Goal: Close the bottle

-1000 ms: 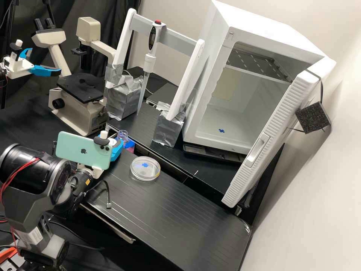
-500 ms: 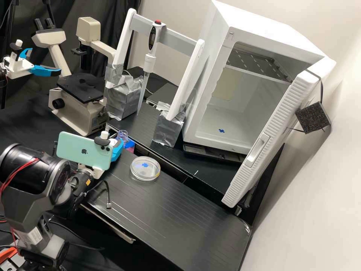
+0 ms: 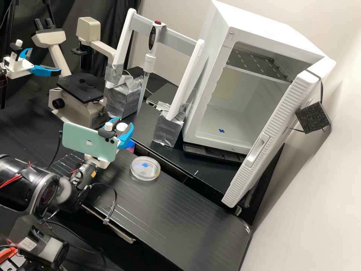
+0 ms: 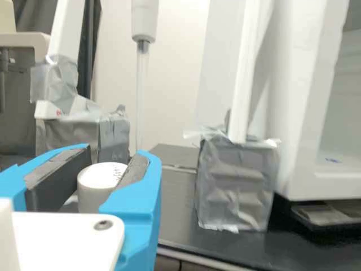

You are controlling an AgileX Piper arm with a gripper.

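High view downward; wrist close, seemingly level (both: pipette (image 3: pixel 149 62))

White cap (image 4: pixel 100 176) partly hidden

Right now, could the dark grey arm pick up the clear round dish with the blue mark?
Probably not: the blue-fingered claw has a white cylinder gripped in it. Nothing covers the dish, so only the full claw blocks it.

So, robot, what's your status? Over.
Gripper closed on white cap, raised off the bench. Clear dish on the bench, apart from gripper, likely no obstacle.
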